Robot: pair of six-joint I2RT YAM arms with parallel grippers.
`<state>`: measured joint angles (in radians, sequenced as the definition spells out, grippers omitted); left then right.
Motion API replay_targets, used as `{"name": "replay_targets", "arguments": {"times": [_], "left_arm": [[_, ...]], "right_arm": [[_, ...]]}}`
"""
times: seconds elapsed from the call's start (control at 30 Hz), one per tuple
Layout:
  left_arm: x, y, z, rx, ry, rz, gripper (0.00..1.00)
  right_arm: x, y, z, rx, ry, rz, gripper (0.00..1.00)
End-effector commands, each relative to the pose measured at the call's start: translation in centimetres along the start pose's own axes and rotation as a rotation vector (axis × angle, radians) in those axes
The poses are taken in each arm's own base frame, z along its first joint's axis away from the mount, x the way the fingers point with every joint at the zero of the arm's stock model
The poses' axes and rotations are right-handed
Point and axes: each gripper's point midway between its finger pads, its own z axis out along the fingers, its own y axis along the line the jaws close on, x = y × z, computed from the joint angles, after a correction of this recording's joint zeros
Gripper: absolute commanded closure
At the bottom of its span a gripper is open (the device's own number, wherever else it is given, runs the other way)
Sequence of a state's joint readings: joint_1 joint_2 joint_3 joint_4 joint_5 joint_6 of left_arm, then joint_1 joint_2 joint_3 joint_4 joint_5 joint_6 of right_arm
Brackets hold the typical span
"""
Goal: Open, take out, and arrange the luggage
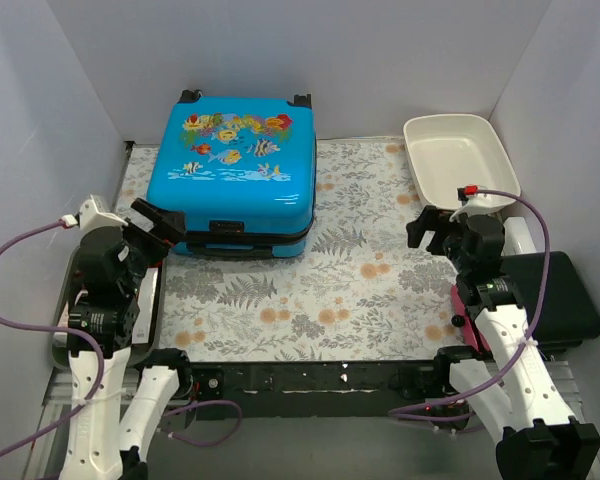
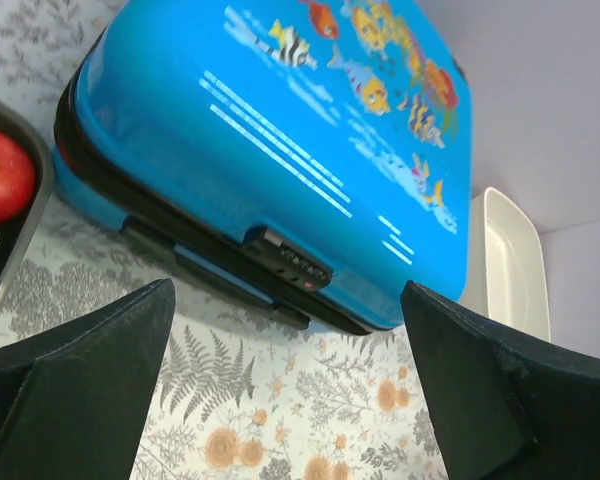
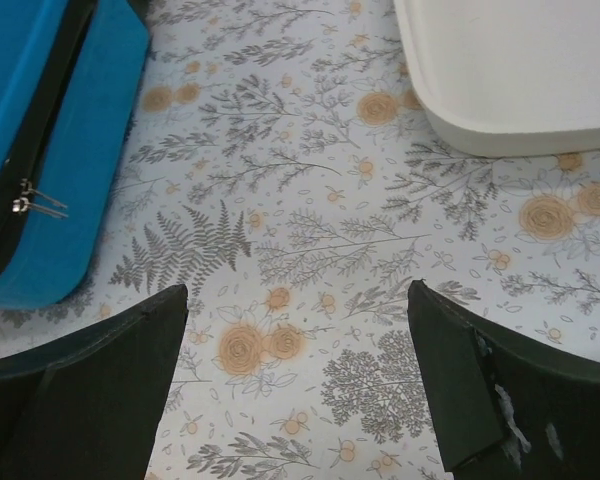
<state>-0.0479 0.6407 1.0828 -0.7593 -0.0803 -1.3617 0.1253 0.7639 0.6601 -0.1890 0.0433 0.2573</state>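
Note:
The luggage [image 1: 235, 170] is a bright blue suitcase with a fish print. It lies flat and closed at the back left of the floral mat. In the left wrist view its near side [image 2: 280, 120] shows a black combination lock [image 2: 290, 262]. The right wrist view catches one blue corner [image 3: 40, 150] with silver zipper pulls [image 3: 35, 203]. My left gripper [image 1: 160, 228] hovers open just before the suitcase's near left edge, nothing between its fingers [image 2: 288, 290]. My right gripper [image 1: 435, 228] hangs open over the mat to the suitcase's right, also empty [image 3: 298, 290].
A white rectangular tub [image 1: 460, 160] stands at the back right. A flat black case [image 1: 550, 295] lies at the right edge beside the right arm. A grey tray [image 2: 42, 190] on the left holds a red apple [image 2: 0, 175]. White walls enclose three sides.

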Motion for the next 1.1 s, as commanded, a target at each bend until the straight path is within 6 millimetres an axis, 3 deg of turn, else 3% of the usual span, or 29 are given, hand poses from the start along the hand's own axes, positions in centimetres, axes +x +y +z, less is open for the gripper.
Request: {"name": "replay_targets", "arguments": {"times": [0.0, 0.03, 0.1, 0.17, 0.23, 0.3, 0.37, 0.4, 0.43, 0.5, 0.53, 0.67, 0.7, 0.73, 0.77, 0.8, 0.9, 1.07], "left_arm": [[3.6, 2.0, 0.4, -0.039, 0.097, -0.072, 0.02], [4.4, 2.3, 0.6, -0.047, 0.113, -0.096, 0.02], [6.9, 3.7, 1.3, -0.084, 0.170, -0.189, 0.02], [8.8, 3.9, 1.4, -0.065, 0.217, -0.255, 0.02], [11.4, 5.3, 1.9, -0.102, 0.267, -0.346, 0.02], [13.0, 5.9, 2.6, -0.089, 0.285, -0.409, 0.02], [13.4, 6.3, 3.4, -0.092, 0.268, -0.453, 0.02], [14.1, 6.8, 4.0, -0.114, 0.279, -0.474, 0.02], [15.1, 7.5, 4.5, -0.145, 0.296, -0.506, 0.02], [15.7, 8.0, 5.5, -0.163, 0.298, -0.542, 0.02], [16.8, 9.1, 6.1, -0.225, 0.312, -0.580, 0.02], [17.6, 10.4, 7.4, -0.284, 0.290, -0.647, 0.02], [17.5, 10.5, 7.6, -0.287, 0.281, -0.664, 0.02], [17.5, 10.5, 7.8, -0.284, 0.271, -0.678, 0.02], [17.5, 10.8, 8.0, -0.305, 0.260, -0.711, 0.02], [17.4, 11.5, 8.2, -0.333, 0.228, -0.723, 0.03], [17.7, 12.7, 8.5, -0.389, 0.192, -0.782, 0.06], [17.7, 12.9, 9.7, -0.414, 0.179, -0.802, 0.06]], "right_arm": [[-2.8, 4.6, -1.0, -0.257, -0.101, -0.070, 0.02], [-1.6, 6.1, -1.4, -0.360, -0.078, -0.092, 0.02], [-1.8, 7.7, -2.1, -0.467, -0.105, -0.111, 0.02], [-1.2, 8.2, -2.2, -0.505, -0.105, -0.118, 0.02], [-1.0, 8.6, -2.2, -0.535, -0.114, -0.122, 0.02], [-0.8, 8.7, -1.9, -0.540, -0.106, -0.083, 0.02], [0.1, 9.2, -1.6, -0.577, -0.079, -0.042, 0.02], [0.8, 10.2, -2.0, -0.656, -0.053, -0.041, 0.02], [0.3, 11.1, -2.3, -0.717, -0.083, -0.054, 0.02], [1.9, 12.0, -2.1, -0.812, -0.032, -0.057, 0.02], [1.3, 12.9, -2.6, -0.878, -0.056, -0.065, 0.02], [2.6, 13.9, -0.6, -0.914, -0.047, -0.104, 0.02], [3.5, 15.2, -0.9, -0.955, -0.026, -0.131, 0.02], [3.2, 15.8, -0.3, -0.940, -0.038, -0.161, 0.02], [4.7, 16.1, 0.6, -0.930, -0.003, -0.208, 0.02], [5.5, 17.6, 0.2, -0.962, 0.008, -0.250, 0.02], [5.6, 18.8, 1.1, -0.944, -0.029, -0.289, 0.02], [5.2, 17.7, 1.5, -0.874, -0.144, -0.268, 0.02]]}}
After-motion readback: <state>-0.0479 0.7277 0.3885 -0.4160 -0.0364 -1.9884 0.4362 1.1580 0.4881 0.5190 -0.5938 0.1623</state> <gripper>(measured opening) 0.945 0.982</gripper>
